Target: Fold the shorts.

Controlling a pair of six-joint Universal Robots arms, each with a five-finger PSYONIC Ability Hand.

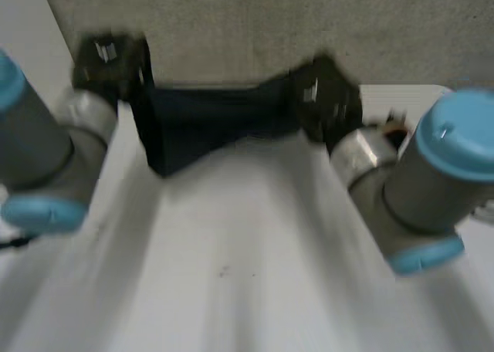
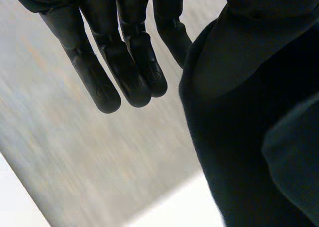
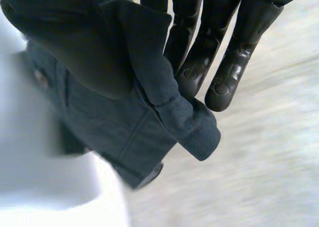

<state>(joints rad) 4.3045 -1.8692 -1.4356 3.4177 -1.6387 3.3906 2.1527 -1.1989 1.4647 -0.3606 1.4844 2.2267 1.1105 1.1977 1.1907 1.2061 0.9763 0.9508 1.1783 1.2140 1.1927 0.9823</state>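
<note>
Navy shorts (image 1: pixel 208 124) stretched between pinching left hand (image 1: pixel 112 59), right hand (image 1: pixel 328 97).

The right hand (image 3: pixel 199 62) pinches the dark shorts (image 3: pixel 114 127) between thumb and fingers.

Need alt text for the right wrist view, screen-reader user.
The right hand pinches a hemmed edge of the dark shorts between its thumb and straight fingers. The cloth hangs beside the edge of the white table, with a blurred grey floor beyond the fingertips.
</note>
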